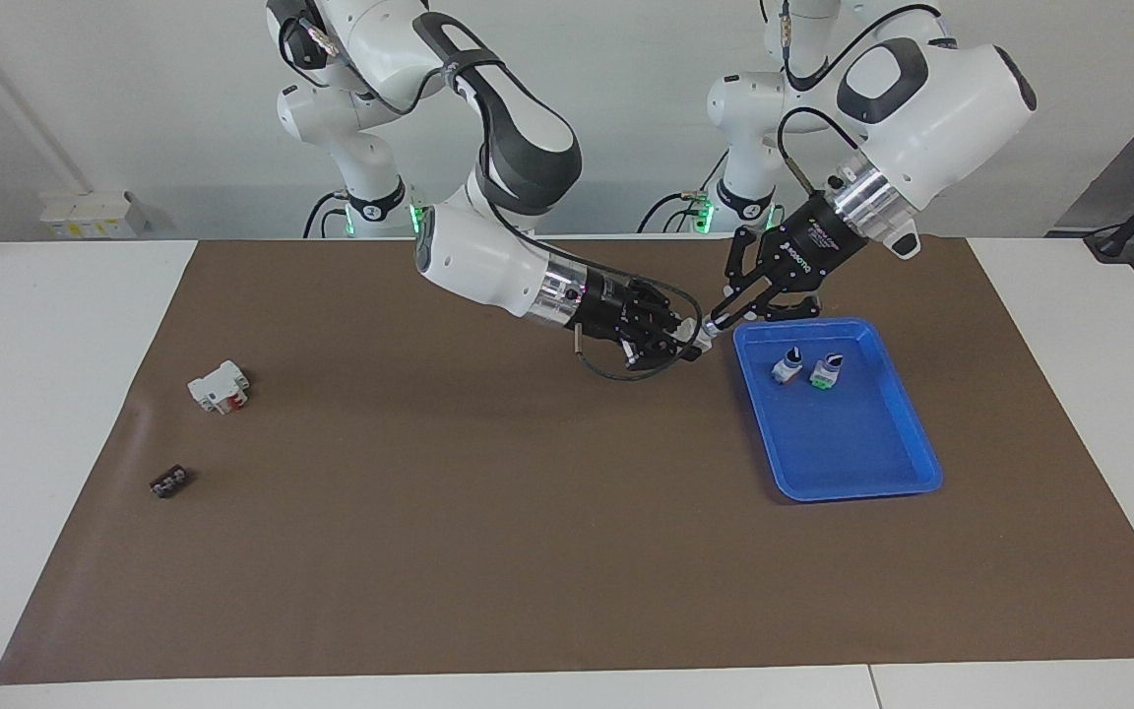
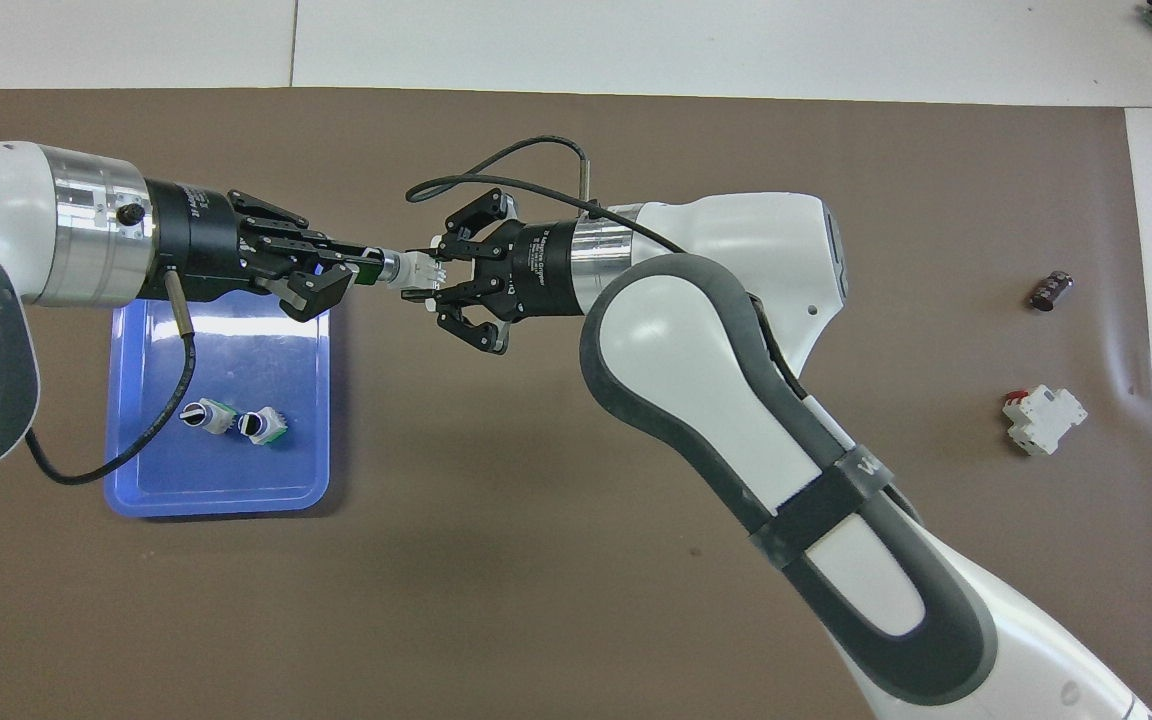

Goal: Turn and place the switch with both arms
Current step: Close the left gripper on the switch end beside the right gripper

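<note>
Over the counter (image 1: 449, 551) just beside the blue tray (image 2: 146, 500), both arms meet. Right claw (image 2: 433, 273) and left claw (image 2: 361, 268) each clamp one end of the switch (image 2: 398, 270), held in the air between them. Its long axis runs claw to claw (green end toward the left), so the tray lies under the left arm.

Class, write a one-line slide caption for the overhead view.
Both grippers, left and right, hold one switch in the air beside a blue tray with two more switches.
</note>
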`<action>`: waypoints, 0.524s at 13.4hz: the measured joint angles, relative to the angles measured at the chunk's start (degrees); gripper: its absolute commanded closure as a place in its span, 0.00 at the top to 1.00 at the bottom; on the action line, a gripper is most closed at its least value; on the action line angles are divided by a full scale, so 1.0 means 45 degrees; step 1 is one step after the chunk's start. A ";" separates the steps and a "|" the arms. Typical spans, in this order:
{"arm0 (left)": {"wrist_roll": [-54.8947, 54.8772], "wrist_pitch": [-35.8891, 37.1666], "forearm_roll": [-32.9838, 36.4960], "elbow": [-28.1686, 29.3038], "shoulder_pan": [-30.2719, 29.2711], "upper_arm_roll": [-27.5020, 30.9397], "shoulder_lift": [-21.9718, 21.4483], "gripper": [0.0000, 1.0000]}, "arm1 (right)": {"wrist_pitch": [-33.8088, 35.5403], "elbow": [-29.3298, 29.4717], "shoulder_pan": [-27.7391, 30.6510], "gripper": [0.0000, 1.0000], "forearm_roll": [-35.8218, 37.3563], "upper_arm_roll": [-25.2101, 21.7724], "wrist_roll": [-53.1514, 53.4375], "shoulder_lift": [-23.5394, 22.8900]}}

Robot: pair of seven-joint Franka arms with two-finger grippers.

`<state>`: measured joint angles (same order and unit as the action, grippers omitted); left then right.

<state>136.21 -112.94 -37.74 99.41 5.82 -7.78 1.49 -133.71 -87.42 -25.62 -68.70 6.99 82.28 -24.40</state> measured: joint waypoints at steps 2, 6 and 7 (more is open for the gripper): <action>-0.0419 -0.0051 0.0002 -0.0002 0.0010 0.0000 -0.0001 0.00 | 0.0001 -0.0008 0.0012 0.00 0.0000 -0.0007 -0.0009 0.0016; -0.1614 -0.0089 0.0005 -0.0006 0.0087 0.0024 -0.0003 0.00 | 0.0001 -0.0079 0.0035 0.00 0.0000 -0.0012 -0.0066 0.0078; -0.2041 -0.0095 0.0007 -0.0007 0.0114 0.0036 -0.0003 0.00 | 0.0002 -0.0111 0.0044 0.00 0.0000 -0.0012 -0.0073 0.0103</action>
<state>127.02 -113.36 -37.71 99.38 6.33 -7.62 1.48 -133.70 -87.92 -25.42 -68.70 6.94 81.96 -23.94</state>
